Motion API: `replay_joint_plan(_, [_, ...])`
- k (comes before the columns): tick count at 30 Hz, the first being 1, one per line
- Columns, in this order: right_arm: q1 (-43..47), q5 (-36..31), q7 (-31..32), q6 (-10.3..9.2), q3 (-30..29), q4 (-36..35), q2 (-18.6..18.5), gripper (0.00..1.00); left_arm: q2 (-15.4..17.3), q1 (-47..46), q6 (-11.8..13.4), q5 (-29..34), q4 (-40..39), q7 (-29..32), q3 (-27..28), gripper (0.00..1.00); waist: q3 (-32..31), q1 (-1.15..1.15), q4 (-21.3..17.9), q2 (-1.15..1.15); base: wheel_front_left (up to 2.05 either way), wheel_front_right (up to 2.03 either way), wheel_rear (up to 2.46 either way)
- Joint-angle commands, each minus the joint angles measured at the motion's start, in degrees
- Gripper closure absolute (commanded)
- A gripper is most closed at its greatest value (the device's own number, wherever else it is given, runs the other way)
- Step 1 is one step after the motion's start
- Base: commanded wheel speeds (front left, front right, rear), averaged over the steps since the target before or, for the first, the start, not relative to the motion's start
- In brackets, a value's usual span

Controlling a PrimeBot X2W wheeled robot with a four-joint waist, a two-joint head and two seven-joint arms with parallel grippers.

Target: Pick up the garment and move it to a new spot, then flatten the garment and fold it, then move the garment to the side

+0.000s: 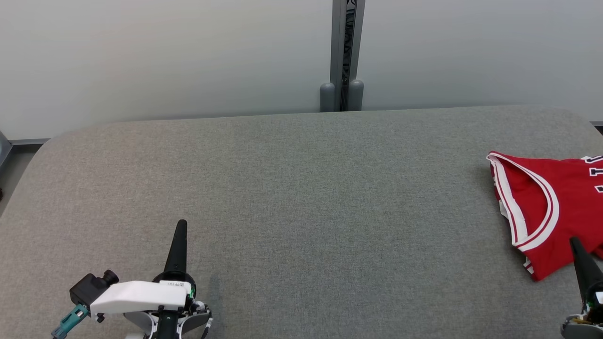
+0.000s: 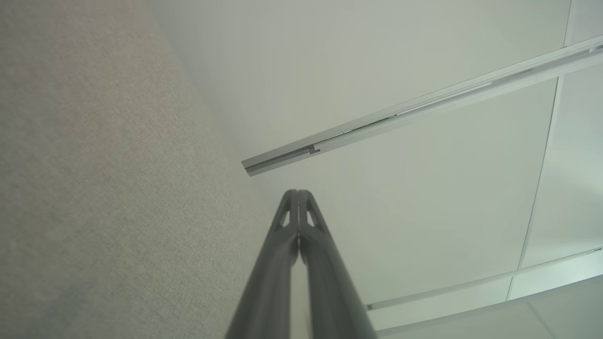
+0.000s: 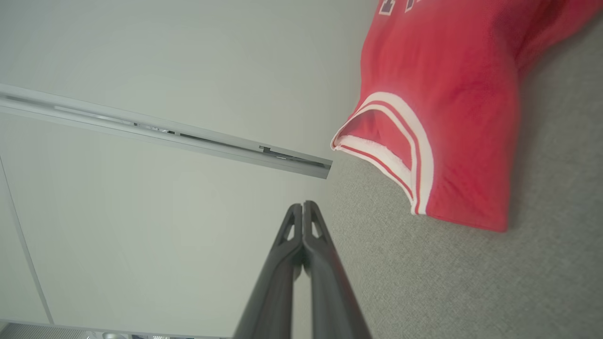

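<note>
Fabric of a grey weave is covering the bench (image 1: 301, 188), and the garment (image 1: 541, 197), a red sleeveless jersey with white-and-red banded trim, is lying on it at the right, running out past the right edge of the head view. It is resting loosely rather than flat, with one trimmed opening gaping toward the left and dark lettering showing on its far right part. The left gripper (image 1: 181, 225) is showing at the near left of the bench, well apart from the garment, its fingers pressing together along their length and holding nothing. The right gripper (image 1: 575, 241) is sitting at the near right, its fingers likewise pressing tight against each other and gripping nothing. In the head view its tip is overlapping the near edge of the garment, while the right wrist view is showing a strip of bare bench between the tip and the red cloth, so the two are standing apart. Beyond the far edge of the bench a pale wall (image 1: 141, 56) is rising, with a grey post (image 1: 343, 47) standing at its middle
</note>
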Motion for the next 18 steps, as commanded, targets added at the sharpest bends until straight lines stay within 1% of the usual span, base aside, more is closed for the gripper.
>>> replay_joint_plan(1, [-1.22,1.48,0.93,0.00,-0.74,0.16,-0.20,1.00,0.28,-1.68,-0.44,-1.61,-0.18,0.27,-0.08,1.00,0.03,0.00,-0.03,0.00,0.00,0.00,0.00])
replay_joint_plan(18, [-2.56,7.83,4.17,0.00,-3.12,0.97,0.50,1.00,0.31,-3.00,-0.73,-9.03,0.19,1.00,-0.65,1.00,0.32,0.00,-0.28,0.00,0.00,0.00,0.00])
